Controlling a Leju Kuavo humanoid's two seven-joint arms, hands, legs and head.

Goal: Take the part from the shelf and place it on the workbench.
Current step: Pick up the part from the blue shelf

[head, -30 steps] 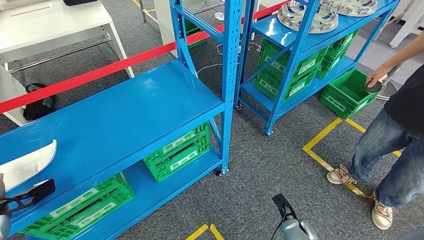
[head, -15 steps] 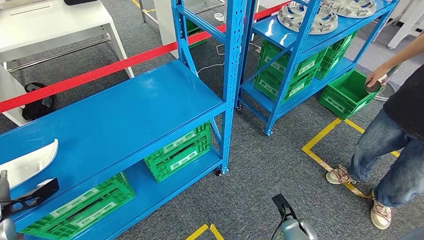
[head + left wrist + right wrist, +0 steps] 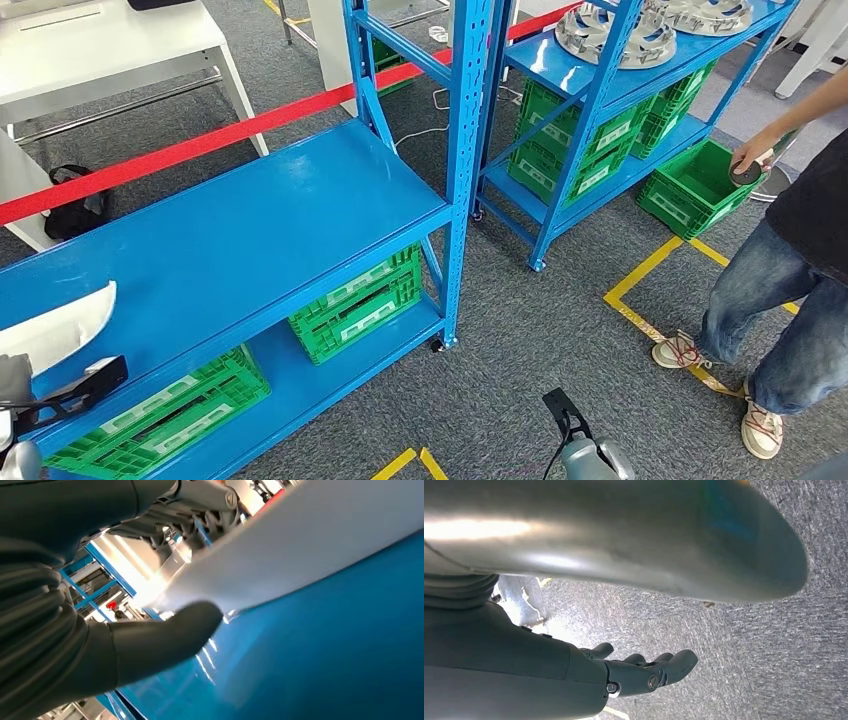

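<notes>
The white curved part (image 3: 55, 325) lies on the top board of the blue shelf (image 3: 250, 230), at its near left end. My left hand (image 3: 40, 400) is at the shelf's front edge, just below the part. In the left wrist view the part (image 3: 310, 550) runs between the dark fingers (image 3: 195, 507) and the thick thumb (image 3: 165, 637), which stand apart on either side of its edge. My right hand (image 3: 644, 672) hangs over the carpet with its fingers loosely spread and nothing in it; its arm (image 3: 590, 455) shows low in the head view.
Green crates (image 3: 355, 305) fill the shelf's lower board. A second blue shelf (image 3: 600, 80) carries silver wheel covers (image 3: 615, 35). A person (image 3: 790, 270) stands at the right beside a green crate (image 3: 700, 185). A white table (image 3: 110, 50) and red tape (image 3: 200, 140) lie behind.
My left hand has edged up and to the right along the shelf's front edge, closer under the white part. The right arm and the person have hardly moved.
</notes>
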